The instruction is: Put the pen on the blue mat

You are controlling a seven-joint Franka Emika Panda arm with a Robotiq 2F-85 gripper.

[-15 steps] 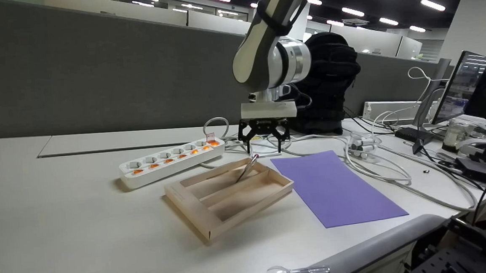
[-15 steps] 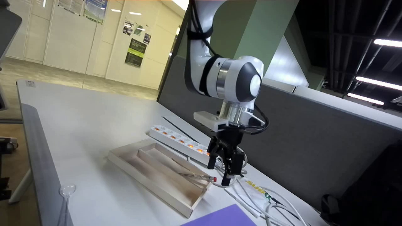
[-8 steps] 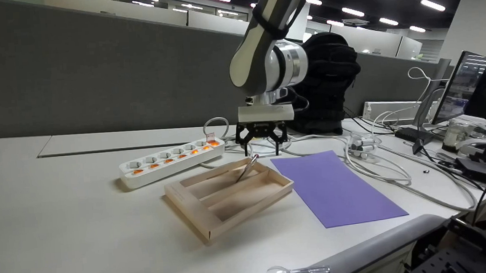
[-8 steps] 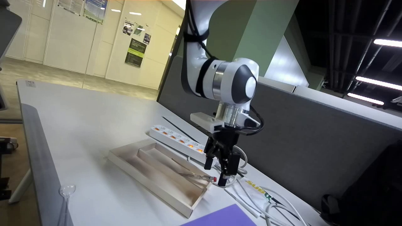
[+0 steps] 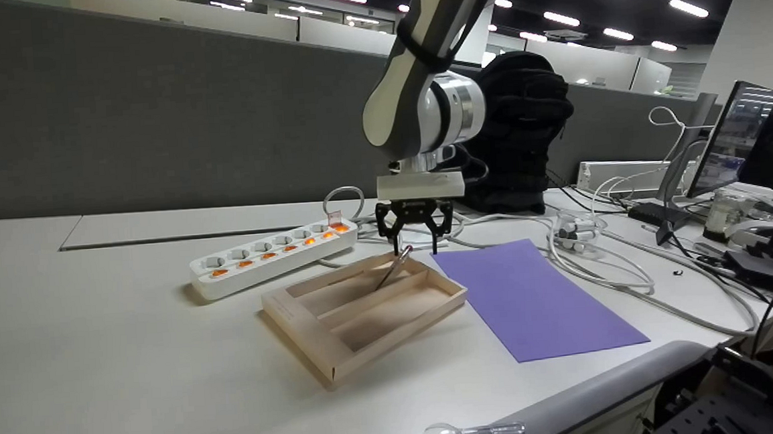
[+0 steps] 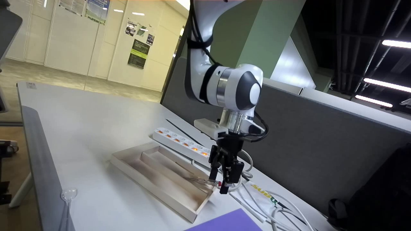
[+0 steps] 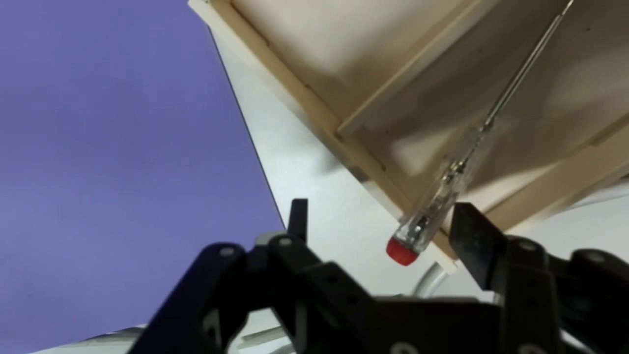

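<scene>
The pen (image 5: pixel 395 267) has a clear handle, a red end cap and a thin metal shaft. It leans in a compartment of the pale wooden tray (image 5: pixel 300 334), its red end over the rim; it also shows in an exterior view (image 6: pixel 200 181) and the wrist view (image 7: pixel 444 189). My gripper (image 5: pixel 415 253) is open above that tray end, also seen in an exterior view (image 6: pixel 218 185). In the wrist view the fingers (image 7: pixel 381 211) stand on either side of the red end, the right finger nearer; contact is unclear. The violet-blue mat (image 5: pixel 539 301) lies flat beside the tray (image 7: pixel 132 147).
A white power strip (image 5: pixel 272 261) with lit orange switches lies behind the tray. White cables (image 5: pixel 605 281) run behind and beside the mat. A clear spoon (image 5: pixel 473 432) lies at the table's front edge. A black backpack (image 5: pixel 522 135) stands by the grey partition (image 5: pixel 152 124).
My gripper has moved down and slightly left in both exterior views, closer to the pen's red end. Its fingers look a little closer together. The pen, tray and mat have not moved.
</scene>
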